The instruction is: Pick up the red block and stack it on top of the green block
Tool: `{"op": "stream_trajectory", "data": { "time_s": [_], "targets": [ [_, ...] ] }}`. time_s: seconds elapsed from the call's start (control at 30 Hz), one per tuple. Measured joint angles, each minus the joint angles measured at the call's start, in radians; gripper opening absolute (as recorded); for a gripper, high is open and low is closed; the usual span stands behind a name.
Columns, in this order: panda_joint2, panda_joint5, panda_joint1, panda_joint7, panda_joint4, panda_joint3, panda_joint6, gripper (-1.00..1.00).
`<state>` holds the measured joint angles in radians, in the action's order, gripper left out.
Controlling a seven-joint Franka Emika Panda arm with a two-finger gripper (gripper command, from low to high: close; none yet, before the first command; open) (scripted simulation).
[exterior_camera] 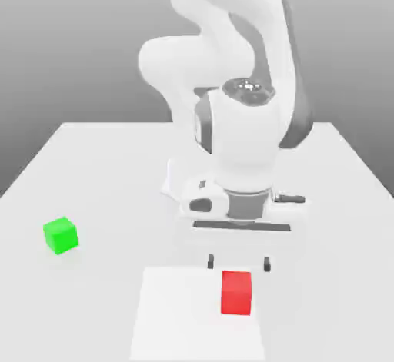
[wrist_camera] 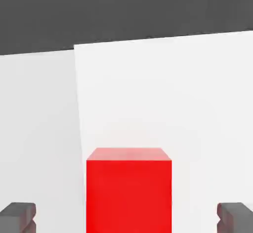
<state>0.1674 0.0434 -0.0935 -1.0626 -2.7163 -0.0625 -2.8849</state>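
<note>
Already the jaws of the gripper (exterior_camera: 238, 262) stand wide and empty just above the red block (exterior_camera: 236, 292), lined up to straddle it; the green block (exterior_camera: 60, 235) waits well apart on the desk (exterior_camera: 100, 161).

My exterior camera sits off the arm (exterior_camera: 231, 84), raised, facing it across the surface (exterior_camera: 92, 161) and looking down at a slant; the arm's base is at the far side, the brighter patch (exterior_camera: 177, 314) nearest me. My hand camera rides on the arm's hand, just above the surface, looking between the tool's (wrist_camera: 126, 217) fingertips (wrist_camera: 17, 216) toward the surface's far edge. It is very close to the red block (wrist_camera: 128, 192). Both views share the red block (exterior_camera: 236, 292), the fingertips (exterior_camera: 211, 261) and the brighter patch (wrist_camera: 173, 88).
</note>
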Motion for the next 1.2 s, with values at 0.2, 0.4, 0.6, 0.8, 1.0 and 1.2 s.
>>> {"op": "stream_trajectory", "data": {
  "time_s": [0.2,0.4,0.6,0.8,1.0,1.2],
  "targets": [
    [0.094,0.019,-0.016,-0.015,0.013,0.021,-0.08,-1.0],
    [0.038,0.008,-0.009,-0.007,0.005,0.011,-0.033,-1.0],
    [-0.142,-0.013,0.053,0.092,-0.025,0.026,0.113,-1.0],
    [-0.226,0.054,0.22,0.386,-0.049,0.133,0.158,-1.0],
    [-0.294,0.108,0.331,0.701,-0.076,0.268,0.19,-1.0],
    [-0.347,0.156,0.441,1.02,-0.106,0.432,0.214,-1.0]
  ]
}}
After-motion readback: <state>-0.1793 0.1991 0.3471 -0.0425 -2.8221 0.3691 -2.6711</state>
